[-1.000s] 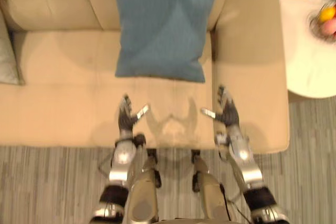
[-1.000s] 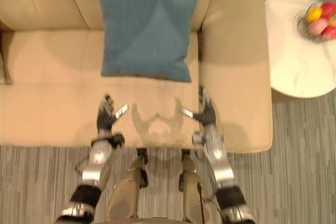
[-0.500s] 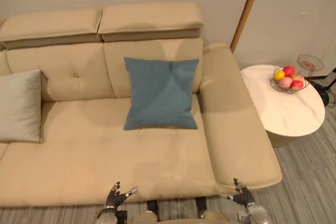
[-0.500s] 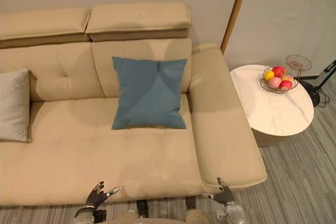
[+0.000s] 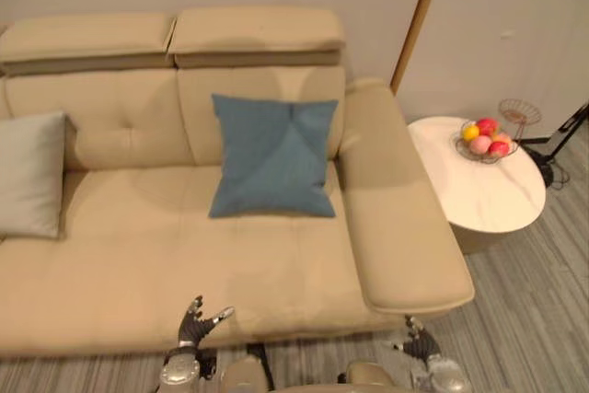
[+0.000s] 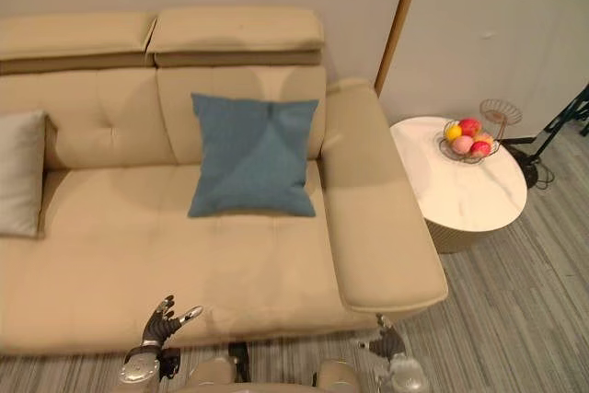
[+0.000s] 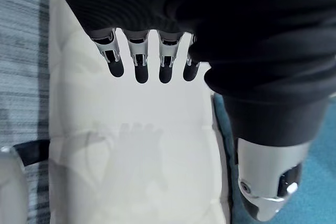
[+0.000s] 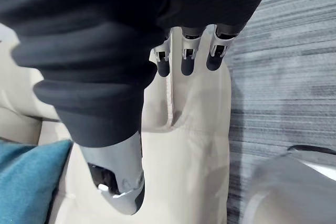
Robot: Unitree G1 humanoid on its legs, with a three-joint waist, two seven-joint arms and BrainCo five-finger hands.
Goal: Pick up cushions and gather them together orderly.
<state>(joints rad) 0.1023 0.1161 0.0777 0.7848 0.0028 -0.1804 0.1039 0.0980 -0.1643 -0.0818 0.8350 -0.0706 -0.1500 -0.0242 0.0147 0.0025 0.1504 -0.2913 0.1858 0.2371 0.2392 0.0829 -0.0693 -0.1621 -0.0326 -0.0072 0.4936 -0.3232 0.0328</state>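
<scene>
A blue cushion (image 5: 273,156) leans upright against the backrest of the beige sofa (image 5: 166,264), on its right half. At the sofa's left end a grey cushion (image 5: 32,175) also leans on the backrest. My left hand (image 5: 193,322) hovers open at the seat's front edge, well short of both cushions. My right hand (image 5: 419,347) is open below the front end of the right armrest, over the floor. Neither holds anything. In the left wrist view the straight fingers (image 7: 137,64) point over the seat, with the blue cushion (image 7: 320,182) past the thumb.
To the right of the sofa stands a round white side table (image 5: 483,195) with a wire basket of fruit (image 5: 485,140) on it. The wide right armrest (image 5: 396,218) lies between seat and table. Grey striped carpet (image 5: 543,301) runs along the front.
The camera has risen from a close look down at the seat to a wide view of the whole sofa. Both hands now show at the bottom edge, still open.
</scene>
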